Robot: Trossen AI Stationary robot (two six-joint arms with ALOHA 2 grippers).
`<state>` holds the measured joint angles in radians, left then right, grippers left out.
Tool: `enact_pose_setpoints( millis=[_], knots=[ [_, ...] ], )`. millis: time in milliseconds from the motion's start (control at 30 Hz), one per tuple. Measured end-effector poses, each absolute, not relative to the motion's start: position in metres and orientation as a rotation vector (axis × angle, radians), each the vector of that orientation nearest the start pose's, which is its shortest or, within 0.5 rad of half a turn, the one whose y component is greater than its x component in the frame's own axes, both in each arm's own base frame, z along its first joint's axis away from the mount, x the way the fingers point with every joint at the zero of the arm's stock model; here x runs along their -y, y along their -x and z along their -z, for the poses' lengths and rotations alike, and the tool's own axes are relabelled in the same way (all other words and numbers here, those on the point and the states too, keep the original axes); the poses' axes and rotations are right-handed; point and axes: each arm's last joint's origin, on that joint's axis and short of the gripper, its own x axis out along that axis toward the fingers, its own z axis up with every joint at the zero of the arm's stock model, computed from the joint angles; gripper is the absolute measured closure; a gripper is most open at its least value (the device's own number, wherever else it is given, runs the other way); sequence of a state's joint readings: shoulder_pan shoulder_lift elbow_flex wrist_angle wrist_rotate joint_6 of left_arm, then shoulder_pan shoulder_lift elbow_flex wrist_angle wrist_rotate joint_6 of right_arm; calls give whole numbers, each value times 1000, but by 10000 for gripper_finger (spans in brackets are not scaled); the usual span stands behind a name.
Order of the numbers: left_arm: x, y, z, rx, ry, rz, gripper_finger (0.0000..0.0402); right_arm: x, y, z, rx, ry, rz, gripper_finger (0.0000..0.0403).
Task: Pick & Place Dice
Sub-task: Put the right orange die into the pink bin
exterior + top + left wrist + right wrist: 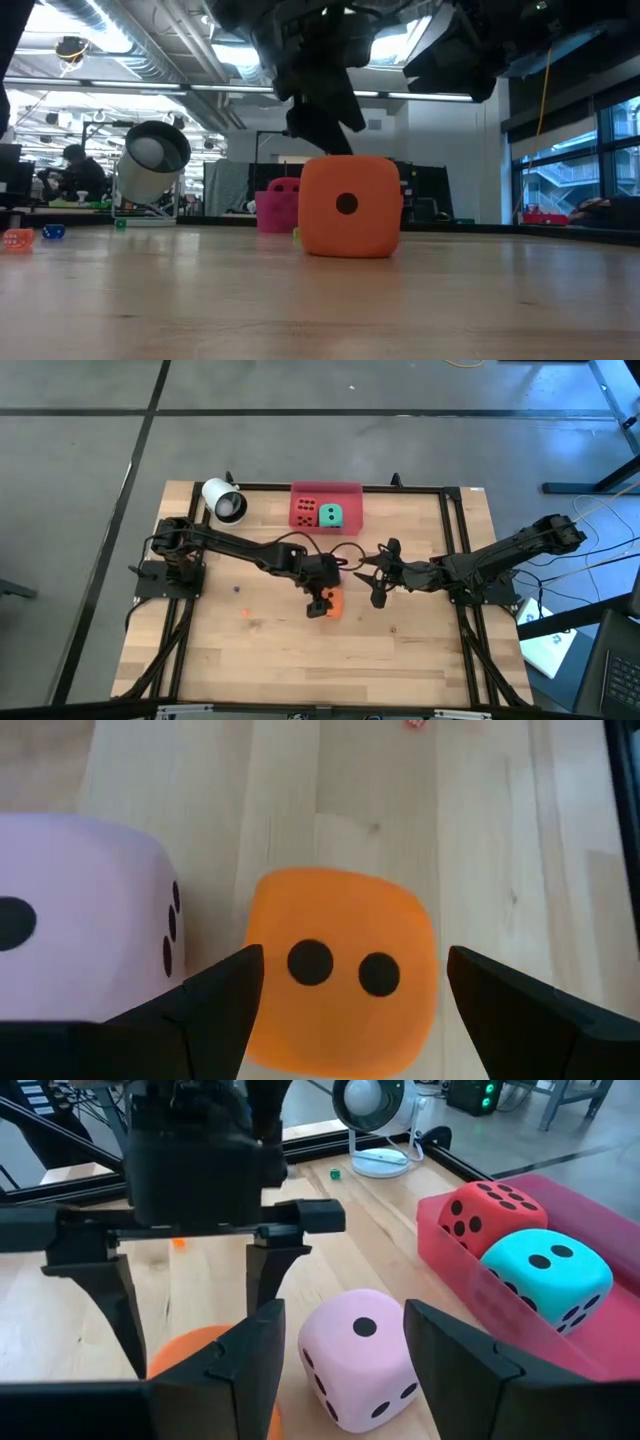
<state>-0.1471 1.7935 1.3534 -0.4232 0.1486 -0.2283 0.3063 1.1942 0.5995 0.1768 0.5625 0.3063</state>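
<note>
One bench [420,650], one pink tray [352,493] at 12 o'clock holding the red die [305,511] and green die [330,515]. Orange die [331,603] and pink die [358,1357], dark-pipped, lie mid-bench. Left tool [322,600] open above orange; right tool [380,575] open, empty, at 3 o'clock.

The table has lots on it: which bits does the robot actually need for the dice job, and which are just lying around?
Part of the job:
- orange die, below the open left gripper fingers
- pink die
- red die and green die, both in the pink tray

Just lying about:
- white lamp-like device
- small bits on the wood
</note>
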Motion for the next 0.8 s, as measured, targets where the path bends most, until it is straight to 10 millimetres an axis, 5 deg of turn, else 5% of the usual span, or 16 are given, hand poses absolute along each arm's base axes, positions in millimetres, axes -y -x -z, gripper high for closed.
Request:
enact_pose_setpoints(
  millis=[333, 600, 800],
  knots=[
    [65, -383, -243, -883, 69, 257, 82, -59, -237, -223, -349, -121, 307, 197],
    [68, -383, -243, -881, 83, 255, 11, -59, -236, -222, -355, -120, 308, 197],
    [68, -383, -243, -889, 140, 258, 3, -59, -236, -222, -357, -120, 305, 197]
  ],
)
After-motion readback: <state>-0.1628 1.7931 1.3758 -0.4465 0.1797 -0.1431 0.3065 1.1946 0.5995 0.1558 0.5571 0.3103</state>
